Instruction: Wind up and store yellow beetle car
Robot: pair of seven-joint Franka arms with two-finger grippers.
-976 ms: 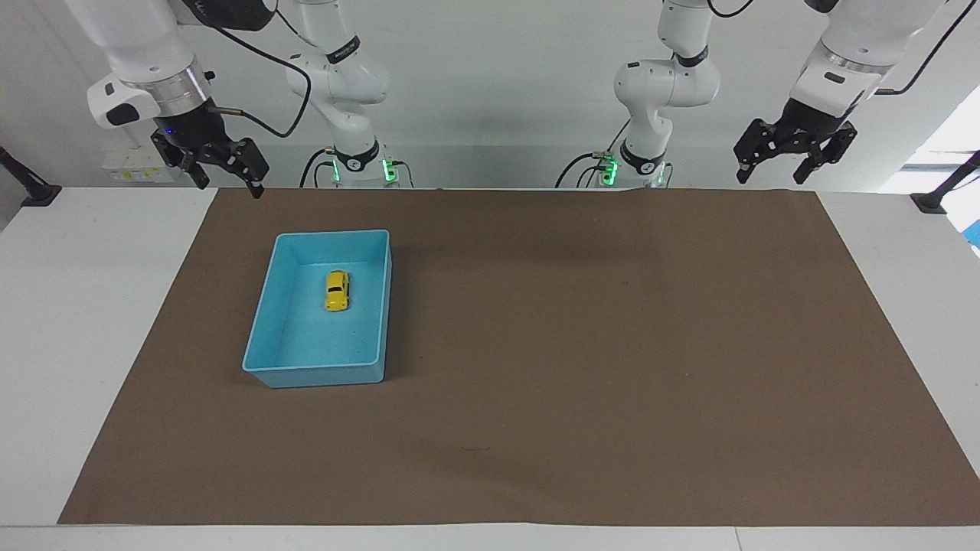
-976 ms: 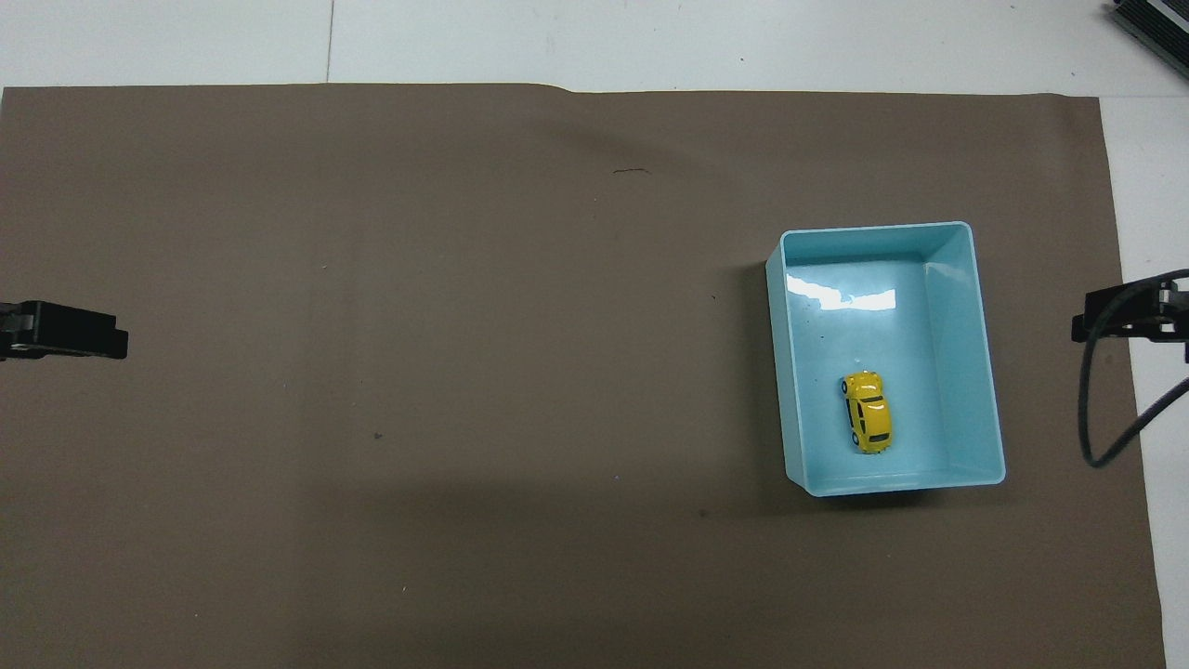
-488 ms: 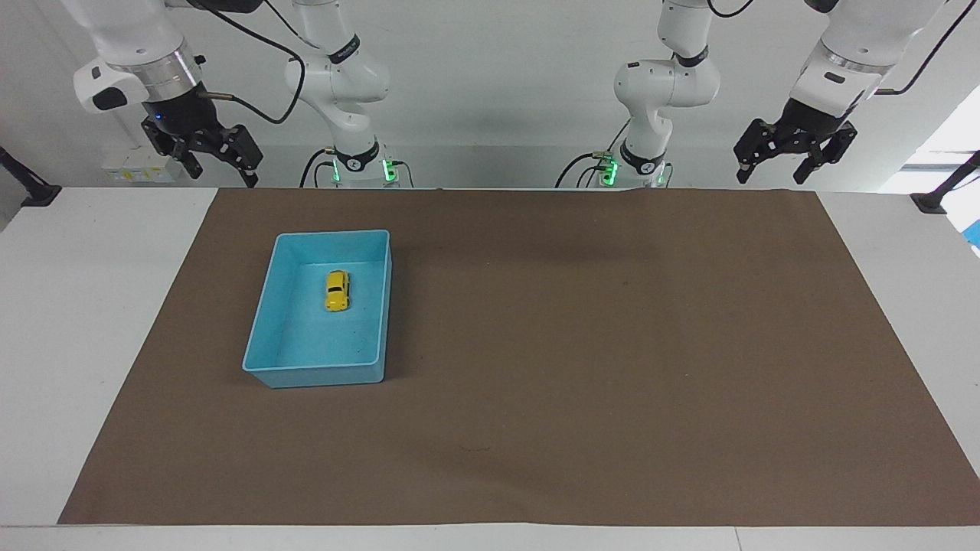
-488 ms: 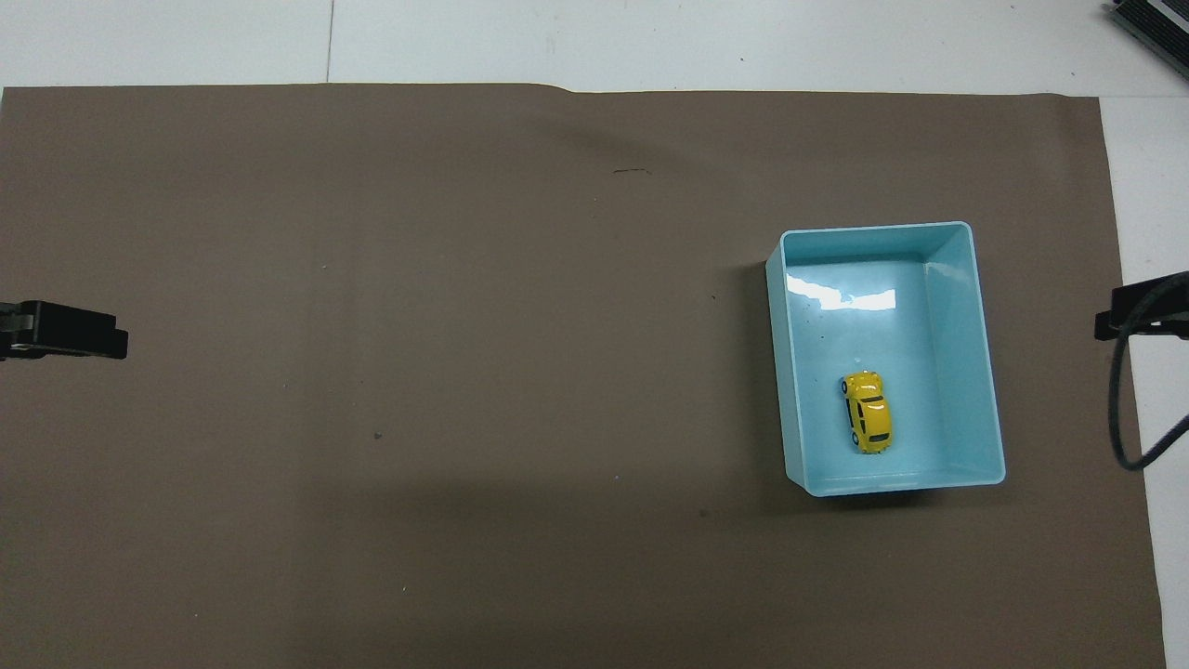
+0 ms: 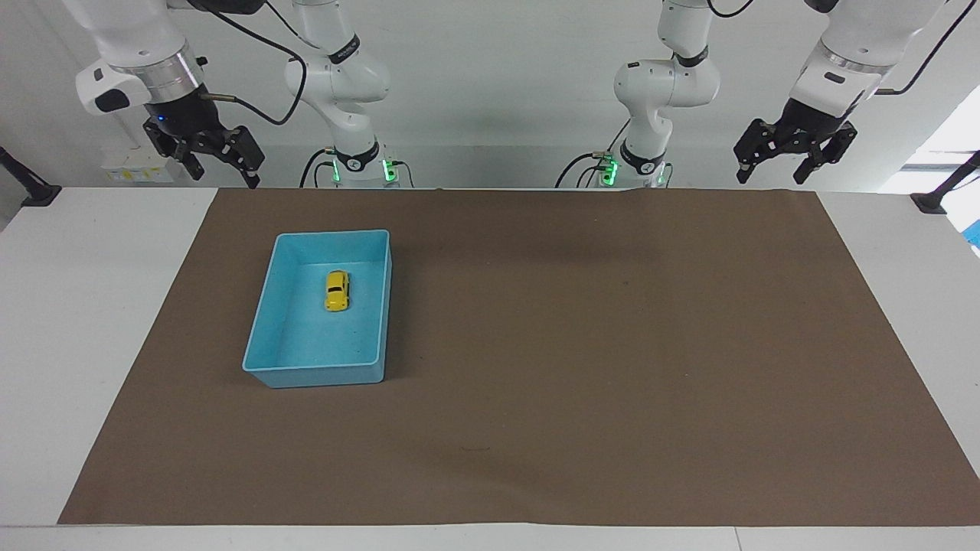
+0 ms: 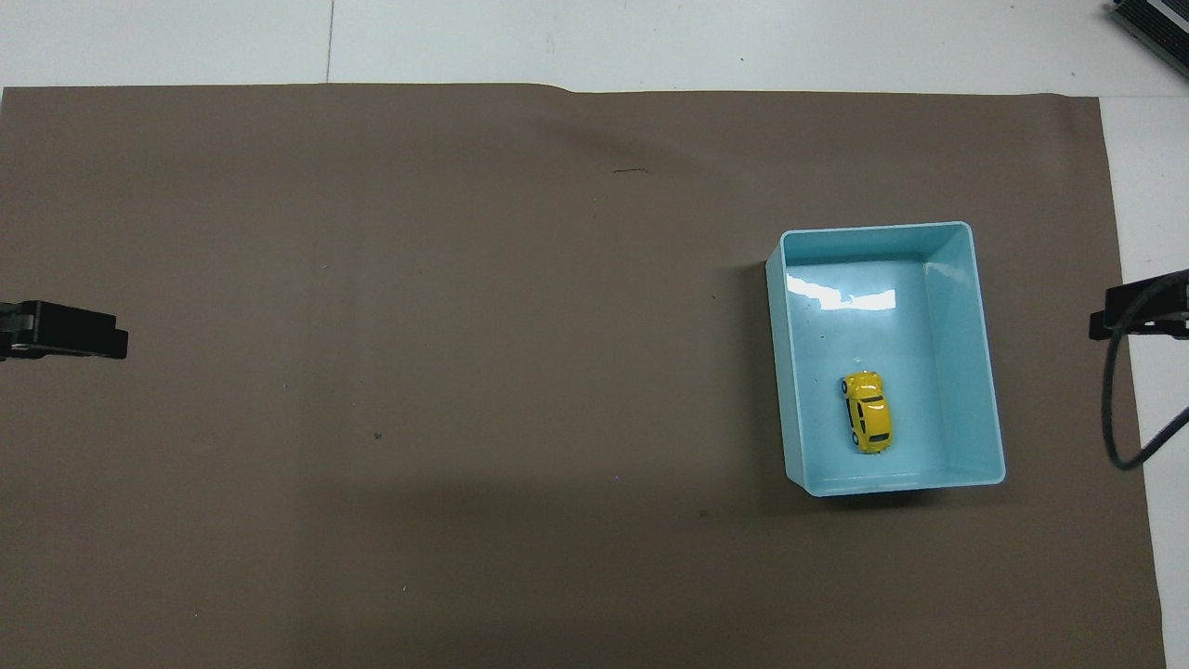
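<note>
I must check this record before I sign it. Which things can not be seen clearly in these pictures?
- Yellow beetle car in the blue bin: any wind-up part is too small to see in either view.
- Left gripper and right gripper, both open: the overhead view's side edges cut them off.
- Car's underside: hidden against the bin's floor in both views.

A mat (image 5: 582,367) covers most of the table (image 5: 92,306). On the mat, toward the right arm's end of the table, stands a bin (image 5: 264,348). The yellow beetle car (image 5: 336,290) lies inside the bin, on its floor, in the half nearer to the robots, with its length along the long side of the bin. The right gripper (image 5: 223,166) hangs high at the right arm's end of the mat, about midway between front and back, apart from the bin. The left gripper (image 5: 772,170) hangs high at the left arm's end, also about midway between front and back, well apart from the bin.
</note>
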